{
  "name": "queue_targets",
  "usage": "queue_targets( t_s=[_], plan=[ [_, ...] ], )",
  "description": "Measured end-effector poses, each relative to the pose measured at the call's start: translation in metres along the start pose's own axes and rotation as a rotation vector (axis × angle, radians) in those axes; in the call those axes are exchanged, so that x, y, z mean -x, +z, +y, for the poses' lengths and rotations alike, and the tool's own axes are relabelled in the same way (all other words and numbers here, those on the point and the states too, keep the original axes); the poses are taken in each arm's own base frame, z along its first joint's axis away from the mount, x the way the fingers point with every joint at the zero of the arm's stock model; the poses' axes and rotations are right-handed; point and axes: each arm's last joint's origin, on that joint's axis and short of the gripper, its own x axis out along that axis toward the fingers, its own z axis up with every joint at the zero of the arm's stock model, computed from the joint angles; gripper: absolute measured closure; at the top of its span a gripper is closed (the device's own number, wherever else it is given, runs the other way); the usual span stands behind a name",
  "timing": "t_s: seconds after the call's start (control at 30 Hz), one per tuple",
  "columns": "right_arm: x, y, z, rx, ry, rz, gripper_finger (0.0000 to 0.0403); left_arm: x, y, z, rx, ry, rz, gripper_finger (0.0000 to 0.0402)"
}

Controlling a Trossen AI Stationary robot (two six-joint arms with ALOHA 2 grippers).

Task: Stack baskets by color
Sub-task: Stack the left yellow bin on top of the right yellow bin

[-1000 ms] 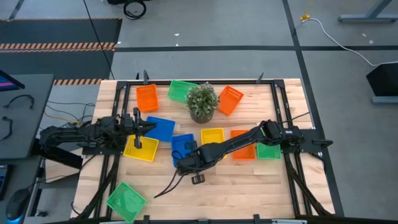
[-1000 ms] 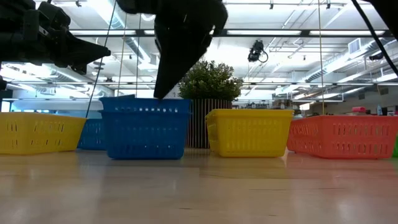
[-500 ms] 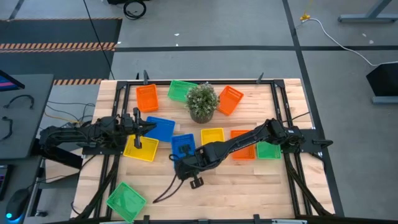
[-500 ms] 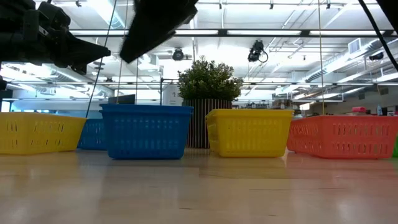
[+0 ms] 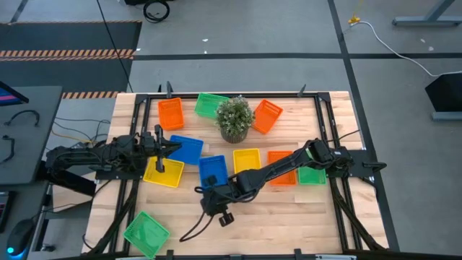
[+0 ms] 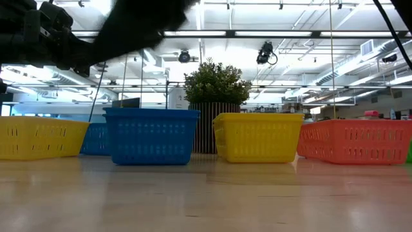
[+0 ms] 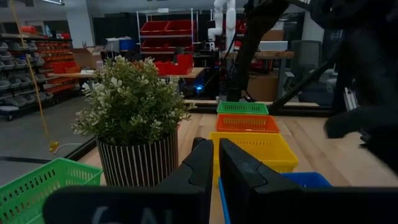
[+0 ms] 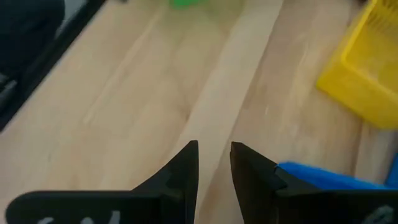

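Note:
Small perforated baskets lie spread over the wooden table: two blue (image 5: 213, 170) (image 5: 186, 149), two yellow (image 5: 163, 172) (image 5: 247, 160), three orange (image 5: 171, 113) (image 5: 267, 115) (image 5: 283, 167) and three green (image 5: 211, 105) (image 5: 312, 173) (image 5: 146, 232). Each rests on its base. My right gripper (image 5: 204, 195) (image 8: 214, 152) hangs open over bare table. It is just near and left of the middle blue basket (image 6: 151, 135), with nothing between its fingers. My left gripper (image 5: 173, 148) (image 7: 216, 155) waits shut and level above the left blue basket.
A potted plant (image 5: 235, 119) stands at the table's far middle, among the baskets. A black frame (image 5: 328, 123) runs along the table's sides. Bare wood (image 5: 289, 217) stretches along the near edge, between the near-left green basket and the right side.
My right gripper has risen from the middle blue basket's rim and swung toward the table's left and near edge. It has tipped from steeply down to a shallower slant. The blue basket stays on the table.

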Motion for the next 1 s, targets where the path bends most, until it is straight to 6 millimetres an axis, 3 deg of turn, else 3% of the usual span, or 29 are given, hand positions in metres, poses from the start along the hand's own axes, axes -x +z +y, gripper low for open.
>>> queue_targets(
  t_s=[0.27, 0.67, 0.87, 1.0],
  plan=[
    [0.001, 0.025, -0.008, 0.136, -0.060, -0.249, 0.0297, 0.000, 0.000, 0.000, 0.000, 0.000, 0.000, 0.0361],
    [0.007, 0.035, -0.053, 0.169, -0.117, -0.428, 0.0235, 0.000, 0.000, 0.000, 0.000, 0.000, 0.000, 0.0367],
    [-0.019, 0.021, -0.081, 0.149, -0.162, -0.465, 0.0214, 0.000, 0.000, 0.000, -0.001, 0.000, 0.005, 0.0361],
    [-0.020, 0.009, -0.101, 0.106, -0.227, -0.374, 0.0211, 0.000, -0.001, 0.000, -0.001, 0.000, 0.007, 0.0365]
  ],
)
